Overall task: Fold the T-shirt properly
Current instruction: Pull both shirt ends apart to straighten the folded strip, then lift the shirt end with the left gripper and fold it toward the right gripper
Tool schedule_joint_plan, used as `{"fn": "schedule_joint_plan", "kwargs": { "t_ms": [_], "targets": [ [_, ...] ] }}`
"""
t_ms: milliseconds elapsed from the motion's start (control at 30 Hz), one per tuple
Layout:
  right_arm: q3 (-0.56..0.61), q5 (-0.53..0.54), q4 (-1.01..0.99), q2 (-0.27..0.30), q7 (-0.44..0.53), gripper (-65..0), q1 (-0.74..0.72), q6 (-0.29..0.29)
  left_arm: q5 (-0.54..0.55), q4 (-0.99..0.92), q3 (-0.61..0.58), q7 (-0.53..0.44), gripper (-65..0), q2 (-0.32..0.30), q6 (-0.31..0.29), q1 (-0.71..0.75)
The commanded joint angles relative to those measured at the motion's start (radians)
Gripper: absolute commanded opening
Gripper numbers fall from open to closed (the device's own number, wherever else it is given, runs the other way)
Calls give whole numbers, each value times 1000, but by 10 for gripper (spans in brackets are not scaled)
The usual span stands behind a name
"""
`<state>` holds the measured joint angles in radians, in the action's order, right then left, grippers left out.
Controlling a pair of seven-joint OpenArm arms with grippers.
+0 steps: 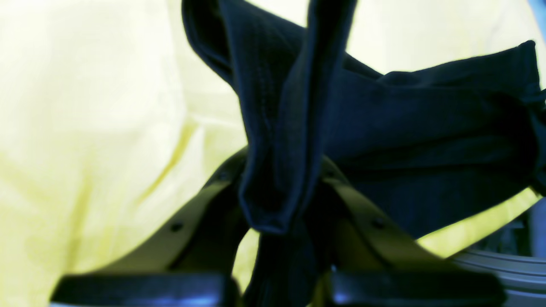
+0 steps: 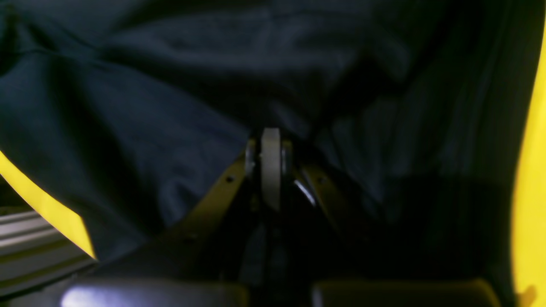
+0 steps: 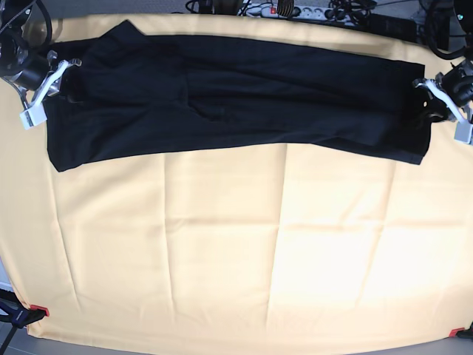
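Note:
The black T-shirt (image 3: 236, 96) lies as a long band across the far part of the pale yellow tablecloth (image 3: 236, 251). My left gripper (image 3: 429, 105) is at the shirt's right end in the base view. In the left wrist view it (image 1: 279, 187) is shut on a bunched fold of the black cloth (image 1: 426, 128), held well above the tablecloth. My right gripper (image 3: 62, 83) is at the shirt's left end. In the right wrist view its jaws (image 2: 271, 145) are closed together at the edge of the dark fabric (image 2: 149, 128), which fills the view.
Cables and a power strip (image 3: 295, 11) lie beyond the table's far edge. Red clamps hold the tablecloth at the near corners (image 3: 38, 310). A grey table rail (image 2: 30, 238) shows beside the cloth edge.

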<state>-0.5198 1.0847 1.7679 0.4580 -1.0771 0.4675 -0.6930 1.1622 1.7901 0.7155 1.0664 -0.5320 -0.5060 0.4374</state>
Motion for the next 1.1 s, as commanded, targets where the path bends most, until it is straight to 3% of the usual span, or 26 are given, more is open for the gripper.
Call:
{"fn": "schedule_joint_plan", "kwargs": {
  "t_ms": [0, 200, 467, 600, 800, 1067],
  "targets": [
    [-8, 22, 39, 19, 18, -650, -2, -5, 6, 14, 13, -32, -650, -26, -2, -5],
    [-8, 24, 130, 19, 19, -650, -2, -5, 8, 14, 13, -41, -650, -39, -2, -5],
    [-8, 18, 130, 19, 18, -650, 3, -5, 212, 15, 13, 9, -650, -30, -73, -5],
    [-8, 17, 130, 18, 18, -650, 4, -5, 321, 15, 12, 83, -650, 15, -93, -2],
    [-8, 6, 130, -9, 18, -650, 3, -5, 321, 69, 12, 94, -650, 94, -108, -2],
    [-8, -16, 130, -51, 18, -650, 6, -5, 321, 318, 11, 93, -650, 176, -109, 42]
  ]
}}
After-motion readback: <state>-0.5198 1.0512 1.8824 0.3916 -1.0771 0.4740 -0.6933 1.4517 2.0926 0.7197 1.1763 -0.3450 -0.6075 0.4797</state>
